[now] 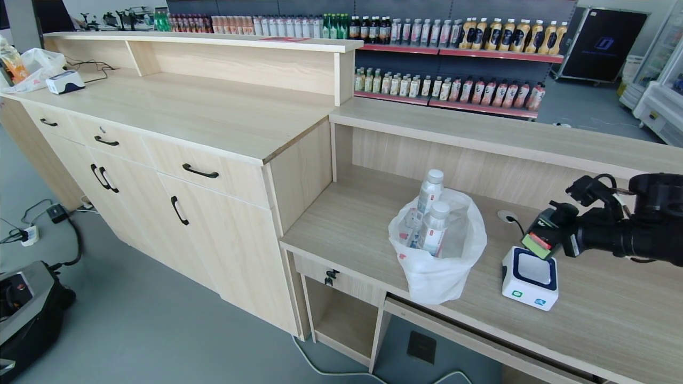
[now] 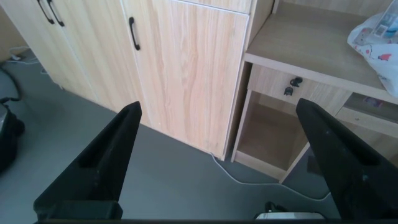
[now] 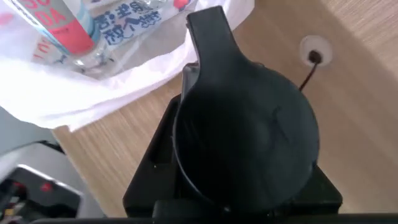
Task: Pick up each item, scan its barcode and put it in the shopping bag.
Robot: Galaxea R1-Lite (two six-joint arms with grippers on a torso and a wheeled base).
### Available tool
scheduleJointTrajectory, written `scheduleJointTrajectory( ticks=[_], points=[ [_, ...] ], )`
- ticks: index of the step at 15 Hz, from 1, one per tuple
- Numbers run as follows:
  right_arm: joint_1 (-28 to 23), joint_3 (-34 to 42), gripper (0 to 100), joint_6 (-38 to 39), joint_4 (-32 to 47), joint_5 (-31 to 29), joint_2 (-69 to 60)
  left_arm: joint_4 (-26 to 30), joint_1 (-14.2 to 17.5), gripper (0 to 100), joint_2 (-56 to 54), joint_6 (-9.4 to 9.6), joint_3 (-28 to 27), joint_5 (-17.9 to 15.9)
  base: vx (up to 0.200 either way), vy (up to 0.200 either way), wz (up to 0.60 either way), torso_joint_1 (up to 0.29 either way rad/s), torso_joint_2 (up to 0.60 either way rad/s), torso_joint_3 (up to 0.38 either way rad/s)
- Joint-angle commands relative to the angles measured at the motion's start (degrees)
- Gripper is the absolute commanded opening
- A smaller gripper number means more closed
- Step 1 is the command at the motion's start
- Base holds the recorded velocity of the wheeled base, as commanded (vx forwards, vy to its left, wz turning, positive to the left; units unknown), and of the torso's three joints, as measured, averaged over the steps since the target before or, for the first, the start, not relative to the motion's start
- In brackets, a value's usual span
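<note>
The right gripper [image 1: 557,229], clamped on a small pack [image 1: 538,239], hangs over the scanner [image 1: 529,277]. The bag [image 1: 427,277] lies at its nine o'clock. The left gripper [image 2: 217,112] is spread, well apart.

Head camera high, looking down over desk [image 1: 347,224] and bag [image 1: 437,266], left wrist low, facing cabinet [image 2: 186,74], right wrist close above desk, bag shared by all three

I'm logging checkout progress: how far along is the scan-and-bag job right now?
Done: two bottles stand inside the shopping bag. In hand: the right end effector holds a small green-and-red pack just above the white scanner, so scanning looks underway. Left: that pack has yet to go into the bag. The left end effector hangs open over the floor, holding nothing.
</note>
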Motion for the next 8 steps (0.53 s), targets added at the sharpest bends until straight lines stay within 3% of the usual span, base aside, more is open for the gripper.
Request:
scheduleJointTrajectory(
  ticks=[1,2,5,8],
  points=[
    [-5.2,9.2,0,-11.4,-7.6,0.3,-7.6,0.0,0.0,100,0.0,0.0,0.0,0.0,0.0,0.0,0.0,0.0,0.0,0.0],
    [-6.3,11.2,0,-14.6,-9.5,0.3,-8.3,0.0,0.0,100,0.0,0.0,0.0,0.0,0.0,0.0,0.0,0.0,0.0,0.0],
    [-5.1,11.0,0,-14.9,-10.2,-0.1,-8.1,0.0,0.0,100,0.0,0.0,0.0,0.0,0.0,0.0,0.6,0.001,0.0,0.002],
    [-1.4,8.0,0,-9.9,-12.6,-0.1,-6.0,0.0,0.0,100,0.0,0.0,0.0,0.0,0.0,0.0,0.6,0.006,0.0,0.001]
  ],
)
